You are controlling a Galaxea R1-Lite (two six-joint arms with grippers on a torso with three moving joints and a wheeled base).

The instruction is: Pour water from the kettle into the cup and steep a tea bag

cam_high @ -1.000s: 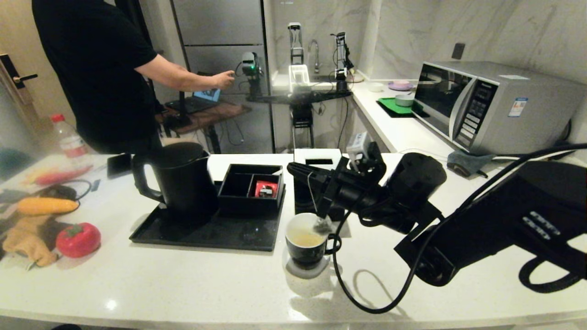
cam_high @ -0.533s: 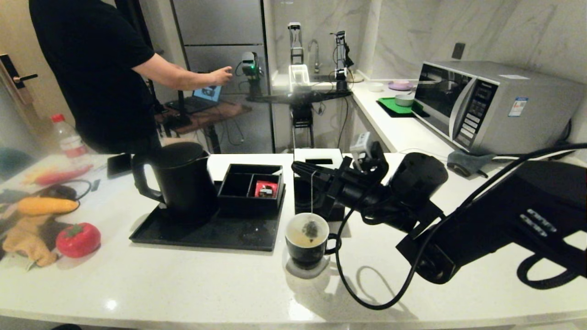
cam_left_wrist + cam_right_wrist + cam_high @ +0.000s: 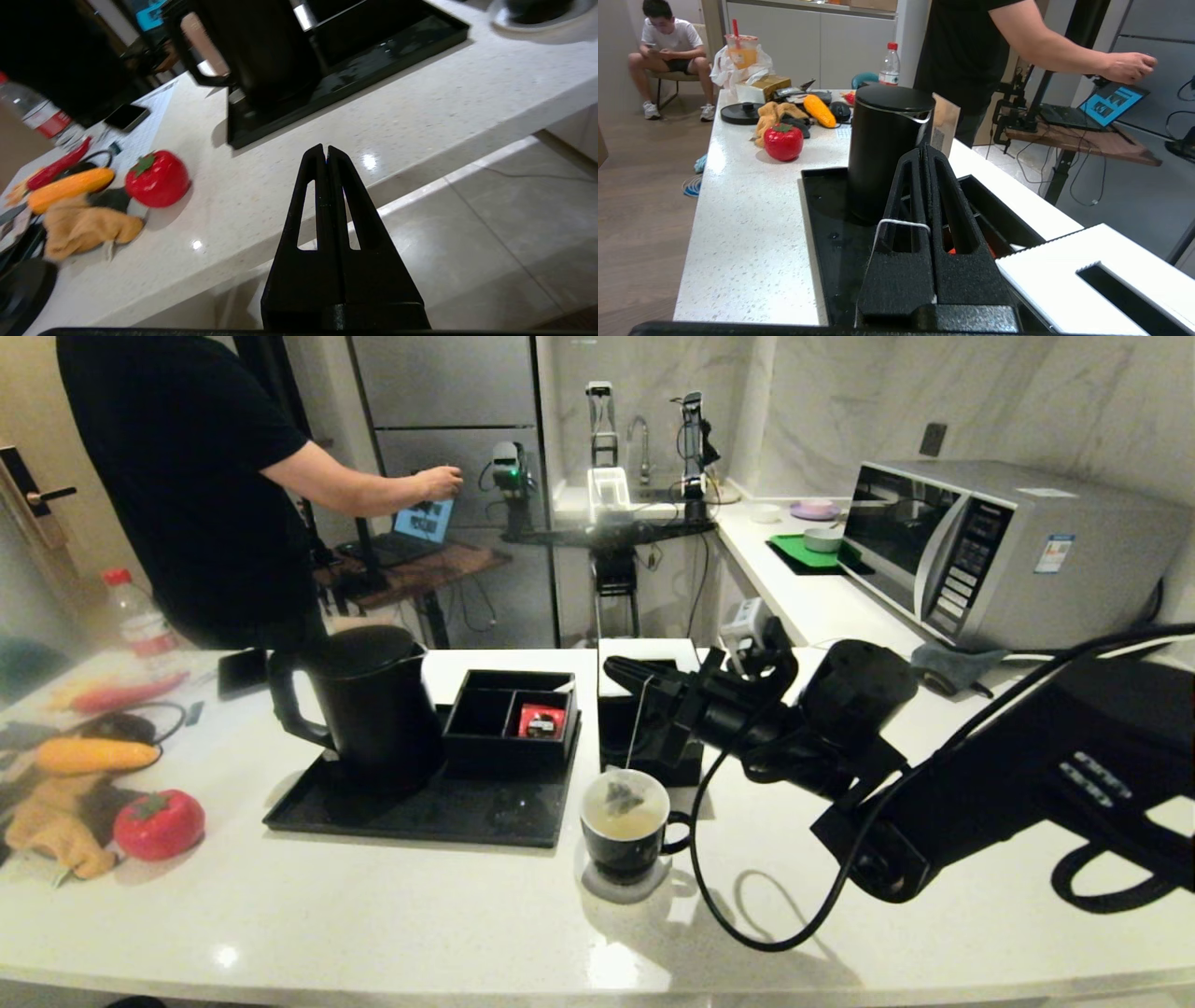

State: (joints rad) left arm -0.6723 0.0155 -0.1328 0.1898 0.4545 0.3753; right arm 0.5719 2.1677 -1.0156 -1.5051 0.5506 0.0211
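Observation:
The black cup (image 3: 624,847) stands on a pale coaster, holding pale yellowish water (image 3: 630,823). The greyish tea bag (image 3: 619,794) hangs by its string (image 3: 636,723) in the cup's mouth; whether it touches the liquid I cannot tell. My right gripper (image 3: 618,668) is above and behind the cup, shut on the string, which crosses one finger in the right wrist view (image 3: 901,222). The tall black kettle (image 3: 373,705) stands upright on the black tray (image 3: 420,817). My left gripper (image 3: 325,150) is shut and empty, well above the counter's front edge.
A black compartment box (image 3: 512,719) with a red packet (image 3: 541,721) sits on the tray. A black cube with a white slotted top (image 3: 644,658) stands behind the cup. Toy tomato (image 3: 159,823), corn (image 3: 93,755) and cloth lie left. A microwave (image 3: 990,551) is back right; a person (image 3: 187,476) stands back left.
My right gripper has drawn slightly right. The tea bag has swung from the cup's right side leftward across its mouth.

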